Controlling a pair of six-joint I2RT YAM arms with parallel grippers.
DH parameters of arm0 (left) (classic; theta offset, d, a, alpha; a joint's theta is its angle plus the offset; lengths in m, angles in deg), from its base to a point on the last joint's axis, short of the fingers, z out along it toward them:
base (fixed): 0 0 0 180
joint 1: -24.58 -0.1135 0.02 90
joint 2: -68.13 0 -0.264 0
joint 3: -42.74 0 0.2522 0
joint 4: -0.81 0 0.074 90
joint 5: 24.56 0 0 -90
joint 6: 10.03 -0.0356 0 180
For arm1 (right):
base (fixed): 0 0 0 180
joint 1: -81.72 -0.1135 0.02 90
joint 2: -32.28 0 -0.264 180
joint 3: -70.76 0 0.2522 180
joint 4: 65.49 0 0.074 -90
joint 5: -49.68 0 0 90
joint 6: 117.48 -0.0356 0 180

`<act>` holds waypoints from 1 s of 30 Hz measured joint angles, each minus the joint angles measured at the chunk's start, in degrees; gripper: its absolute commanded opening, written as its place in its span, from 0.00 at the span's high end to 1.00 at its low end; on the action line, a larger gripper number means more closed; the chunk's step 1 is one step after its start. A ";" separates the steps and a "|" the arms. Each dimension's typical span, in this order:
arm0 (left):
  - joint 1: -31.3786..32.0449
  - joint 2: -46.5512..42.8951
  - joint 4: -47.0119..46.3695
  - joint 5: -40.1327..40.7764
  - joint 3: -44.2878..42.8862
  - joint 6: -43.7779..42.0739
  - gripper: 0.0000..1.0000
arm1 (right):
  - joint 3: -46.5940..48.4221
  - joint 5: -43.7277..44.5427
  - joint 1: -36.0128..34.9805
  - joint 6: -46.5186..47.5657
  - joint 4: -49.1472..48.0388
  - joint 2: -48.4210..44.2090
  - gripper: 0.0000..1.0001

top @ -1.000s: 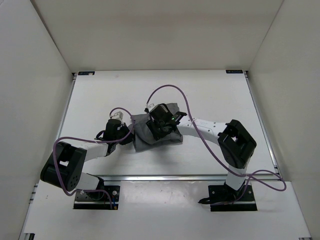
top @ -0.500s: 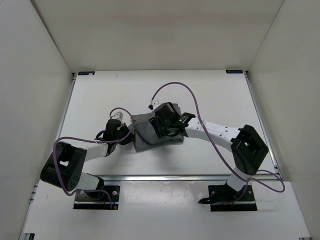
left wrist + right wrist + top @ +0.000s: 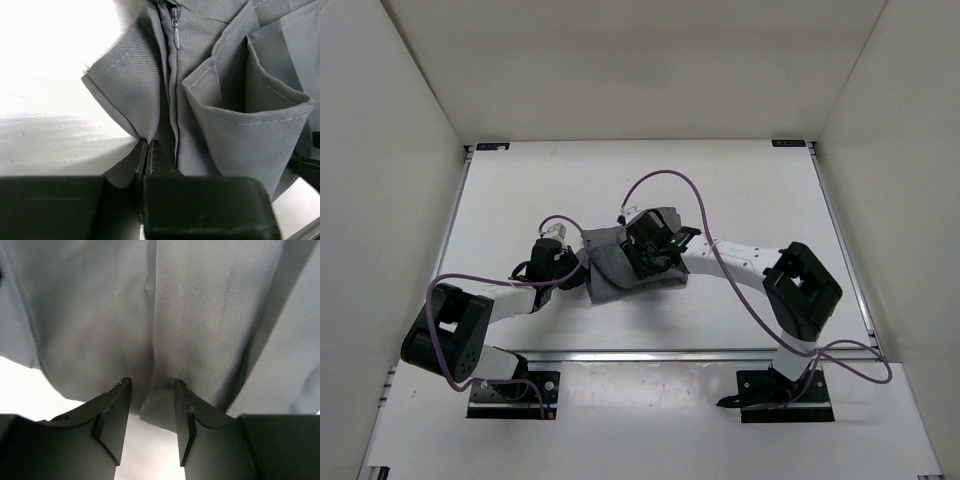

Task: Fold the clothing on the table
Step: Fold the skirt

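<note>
The dark grey clothing (image 3: pixel 610 278) lies crumpled in the middle of the white table (image 3: pixel 740 190). My left gripper (image 3: pixel 580 264) is at its left edge. In the left wrist view the left gripper (image 3: pixel 148 143) is shut, pinching the clothing (image 3: pixel 225 100) at a fold just below a zipper (image 3: pixel 175 30). My right gripper (image 3: pixel 643 258) hovers over the top of the heap. In the right wrist view the right gripper (image 3: pixel 151 382) is open, and a hanging edge of the clothing (image 3: pixel 200 315) sits between its fingertips without being squeezed.
White walls enclose the table on three sides, with a metal rail (image 3: pixel 670 352) along the near edge. Purple cables (image 3: pixel 665 178) loop above the right arm and beside the left arm. The arm bases (image 3: pixel 515 393) stand at the front.
The right arm's elbow swung out to the right and came back, and its gripper shifted slightly over the clothing, jaws a little narrower. The left gripper has stayed put, shut on the fabric.
</note>
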 measured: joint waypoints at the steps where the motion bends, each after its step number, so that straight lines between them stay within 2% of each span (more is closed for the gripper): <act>1: 0.00 0.00 0.00 0.00 0.00 0.02 0.92 | 0.00 0.02 0.00 0.04 0.09 0.59 0.63; 2: -0.04 0.00 -0.02 -0.02 0.02 0.02 0.92 | 0.02 -0.02 0.00 0.07 0.20 1.07 0.70; 4: -0.04 0.00 -0.04 -0.02 0.02 0.09 0.93 | 0.02 -0.02 0.00 0.35 0.48 1.79 1.00; 12: 0.11 0.20 -0.48 -0.02 0.11 0.15 0.93 | 0.35 -0.81 -0.09 -0.31 0.79 2.36 1.00; 30: 0.20 0.22 -0.50 -0.04 0.11 0.17 0.95 | 4.74 -8.66 -2.67 -2.43 -0.11 0.72 1.00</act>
